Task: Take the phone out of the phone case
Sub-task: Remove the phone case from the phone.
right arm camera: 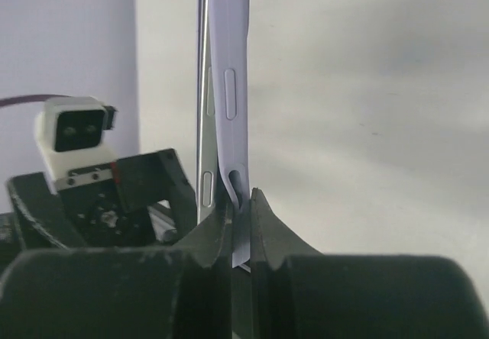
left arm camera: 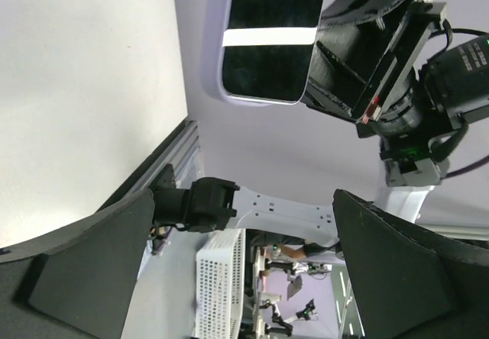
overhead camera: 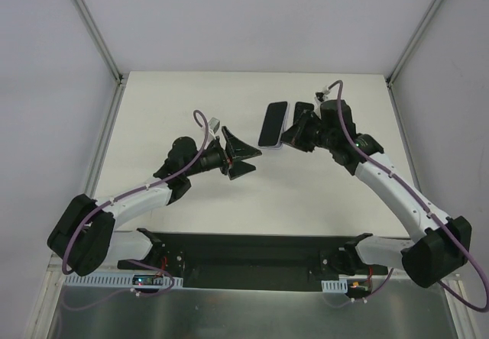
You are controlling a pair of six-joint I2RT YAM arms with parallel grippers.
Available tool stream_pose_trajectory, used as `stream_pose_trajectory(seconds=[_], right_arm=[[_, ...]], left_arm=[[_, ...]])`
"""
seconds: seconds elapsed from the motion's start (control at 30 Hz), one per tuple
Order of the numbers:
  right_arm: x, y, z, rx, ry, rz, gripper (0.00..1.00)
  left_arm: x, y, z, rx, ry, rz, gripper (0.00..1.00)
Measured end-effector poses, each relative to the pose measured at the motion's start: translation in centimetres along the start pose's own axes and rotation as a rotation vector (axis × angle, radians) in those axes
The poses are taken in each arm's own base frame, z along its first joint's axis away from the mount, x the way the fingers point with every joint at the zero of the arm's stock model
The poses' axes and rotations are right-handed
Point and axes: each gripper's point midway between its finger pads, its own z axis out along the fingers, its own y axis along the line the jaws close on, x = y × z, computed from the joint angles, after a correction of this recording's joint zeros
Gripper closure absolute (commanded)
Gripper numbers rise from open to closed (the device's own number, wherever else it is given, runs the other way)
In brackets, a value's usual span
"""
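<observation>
At the case's [right arm camera: 229, 87] edge, the right gripper [right arm camera: 241, 217] is pinched tight on the lilac wall, seemingly to peel it off the phone [overhead camera: 273, 123], which lies against the case. Left of the case, the left gripper [overhead camera: 241, 157] gapes wide and empty, likely poised to take the phone.

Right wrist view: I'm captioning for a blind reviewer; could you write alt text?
The right gripper is shut on the edge of a lavender phone case seen edge-on, with the phone thin and upright just left of it. A white camera sits at left.
</observation>
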Motion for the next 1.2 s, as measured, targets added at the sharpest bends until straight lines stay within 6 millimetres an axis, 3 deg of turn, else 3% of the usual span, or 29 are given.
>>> stream_pose_trajectory(seconds=[0.17, 0.3, 0.4, 0.57, 0.8, 1.07, 1.2], right_arm=[[1.0, -4.7, -1.8, 0.21, 0.021, -0.116, 0.99], [2.5, -9.0, -3.4, 0.413, 0.119, -0.226, 0.99], [3.0, -11.1, -4.4, 0.562, 0.203, -0.33, 0.99], [4.7, -12.8, -4.9, 0.693, 0.333, -0.49, 0.99], [7.2, -14.5, -4.2, 0.78, 0.451, -0.593, 0.99], [9.1, -16.3, -3.3, 0.824, 0.452, -0.655, 0.99], [9.8, -16.8, -2.6, 0.838, 0.422, -0.676, 0.98]], left_arm=[[-0.3, 0.8, -0.3, -0.039, 0.018, 0.012, 0.01], [-0.6, 1.5, -0.4, -0.091, 0.027, 0.026, 0.01], [-0.9, 1.2, -0.1, -0.148, 0.041, 0.048, 0.01], [-1.6, 0.4, 0.7, -0.204, 0.058, 0.09, 0.01], [-1.9, 2.8, 0.3, -0.294, 0.064, 0.049, 0.01], [-5.9, 4.0, -3.6, -0.322, -0.086, 0.015, 0.01], [-6.0, 3.8, -4.4, -0.326, -0.1, 0.027, 0.01]])
